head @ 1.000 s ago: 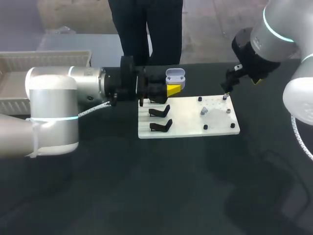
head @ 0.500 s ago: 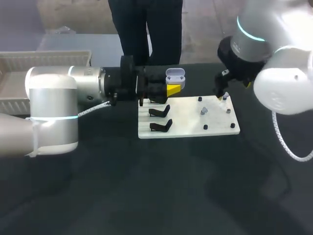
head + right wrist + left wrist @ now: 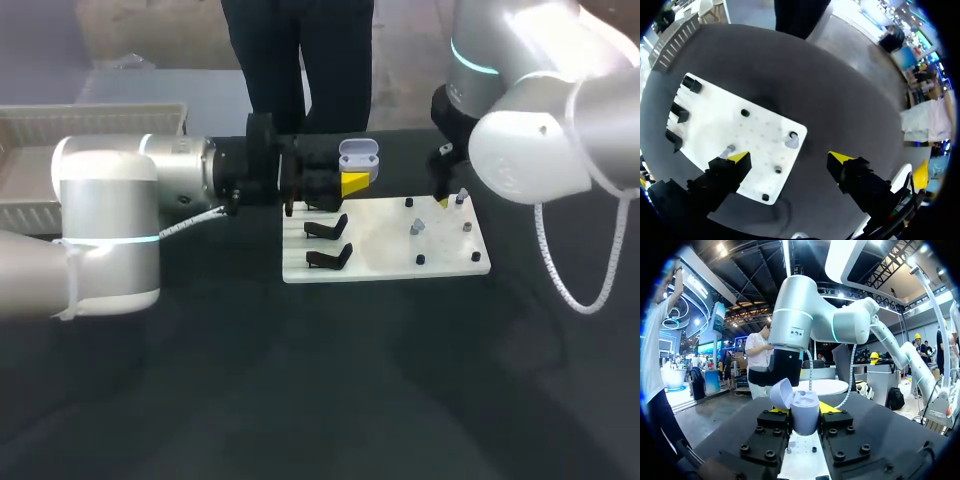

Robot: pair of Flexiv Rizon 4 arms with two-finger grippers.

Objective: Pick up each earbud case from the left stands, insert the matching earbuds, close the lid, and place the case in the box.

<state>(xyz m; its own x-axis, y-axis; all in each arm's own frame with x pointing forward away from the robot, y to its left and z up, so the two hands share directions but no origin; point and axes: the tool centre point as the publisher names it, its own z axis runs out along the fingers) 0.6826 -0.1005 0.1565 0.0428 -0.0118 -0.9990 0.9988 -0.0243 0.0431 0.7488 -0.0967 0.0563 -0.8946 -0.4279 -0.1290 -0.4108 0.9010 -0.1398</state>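
Left claw (image 3: 806, 410) clamps open-lidded case (image 3: 358, 156); right claw (image 3: 788, 158) spread.

An exhibition hall: ceiling trusses (image 3: 888, 259), spotlights (image 3: 722, 247), lit display booths (image 3: 716, 324).

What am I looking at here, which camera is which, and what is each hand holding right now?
This is a two-armed robot at a dark table. One picture looks down from behind it; each round picture comes from a wrist camera. The left hand grips an open earbud case. The right hand is open and empty, above the white board, which carries black stands and small grey earbuds. The box sits far left.
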